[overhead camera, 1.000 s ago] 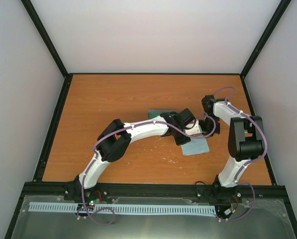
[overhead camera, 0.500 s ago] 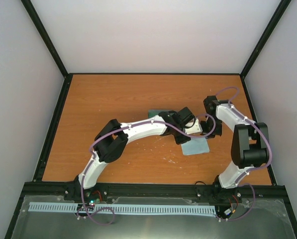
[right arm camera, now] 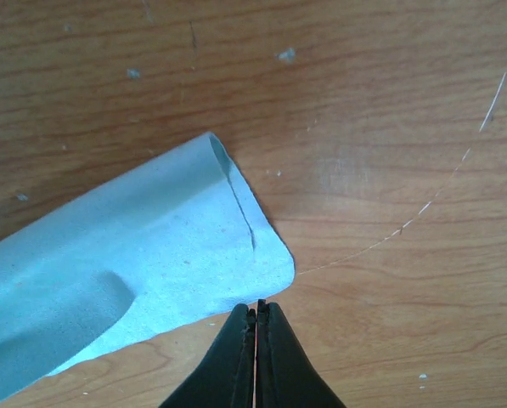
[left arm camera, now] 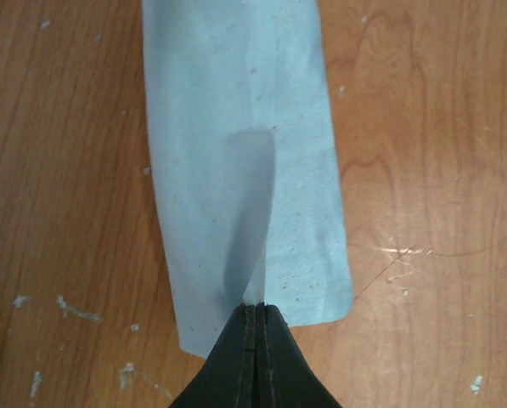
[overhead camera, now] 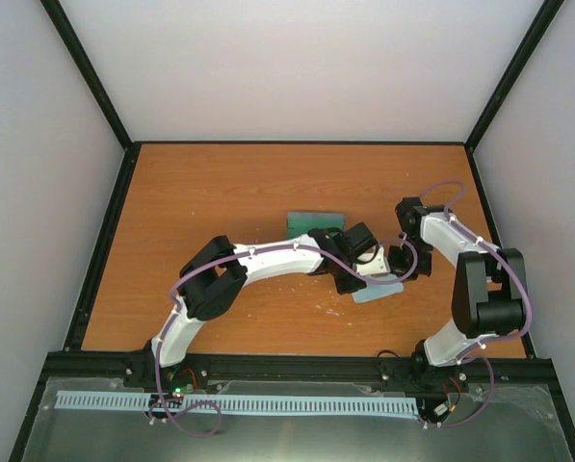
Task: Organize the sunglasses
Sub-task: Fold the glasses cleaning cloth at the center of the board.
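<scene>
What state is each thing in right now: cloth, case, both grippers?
cloth: folded over into a strip, one edge drawn up, pinched by both grippers
case: lying flat, partly hidden behind the left arm; open or closed, cannot tell
left gripper: jaws shut on the cloth
right gripper: jaws shut on the cloth's edge
sunglasses: not in view

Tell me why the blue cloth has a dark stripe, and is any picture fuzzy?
Left wrist view: the stripe is a soft shadow beside a raised fold in the cloth, just above the left gripper; the light is even and the picture sharp. Right wrist view: a fainter shadow patch, also sharp. Top view: soft and coarse, no glare.
</scene>
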`<state>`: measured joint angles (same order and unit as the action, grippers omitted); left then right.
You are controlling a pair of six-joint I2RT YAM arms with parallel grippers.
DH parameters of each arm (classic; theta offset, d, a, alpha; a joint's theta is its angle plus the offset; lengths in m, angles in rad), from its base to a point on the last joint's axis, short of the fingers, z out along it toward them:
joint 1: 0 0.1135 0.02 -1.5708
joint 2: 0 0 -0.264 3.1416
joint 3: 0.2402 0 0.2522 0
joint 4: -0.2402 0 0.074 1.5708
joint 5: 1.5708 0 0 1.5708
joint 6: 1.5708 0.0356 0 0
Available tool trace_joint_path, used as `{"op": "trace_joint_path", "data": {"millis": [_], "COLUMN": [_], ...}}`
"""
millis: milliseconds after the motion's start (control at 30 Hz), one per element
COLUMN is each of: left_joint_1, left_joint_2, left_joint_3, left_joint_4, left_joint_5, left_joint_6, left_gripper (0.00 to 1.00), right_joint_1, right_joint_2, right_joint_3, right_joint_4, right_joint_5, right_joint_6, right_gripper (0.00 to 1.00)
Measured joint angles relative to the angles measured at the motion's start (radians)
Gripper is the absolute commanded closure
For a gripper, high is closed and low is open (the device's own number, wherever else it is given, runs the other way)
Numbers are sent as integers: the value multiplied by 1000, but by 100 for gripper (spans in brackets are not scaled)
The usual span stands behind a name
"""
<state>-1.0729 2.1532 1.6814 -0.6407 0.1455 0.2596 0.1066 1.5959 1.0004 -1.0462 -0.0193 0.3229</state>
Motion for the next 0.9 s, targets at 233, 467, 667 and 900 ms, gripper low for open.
{"op": "trace_joint_path", "data": {"millis": [233,467,667,900], "left_joint_1": [-26,-34,-34,-34], "left_joint_2": [0,-4,-11,-11], "left_joint_3": [0,-25,-75,-88], "left_joint_4": [14,21,21,28], "left_joint_5": [5,11,24,50], "left_joint_6": [0,0,0,-3], "left_gripper": [99,99,94,77], "right_joint_1": [0,0,0,0], "right_joint_2": [-8,1,26,27], "right_joint_3": [-32,-34,-34,-34], "right_joint_4": [22,54,77,85], "right_joint_5": [0,-15,-20,-20], "right_joint_6": [0,8,22,35], "right_gripper": [97,91,92,92]}}
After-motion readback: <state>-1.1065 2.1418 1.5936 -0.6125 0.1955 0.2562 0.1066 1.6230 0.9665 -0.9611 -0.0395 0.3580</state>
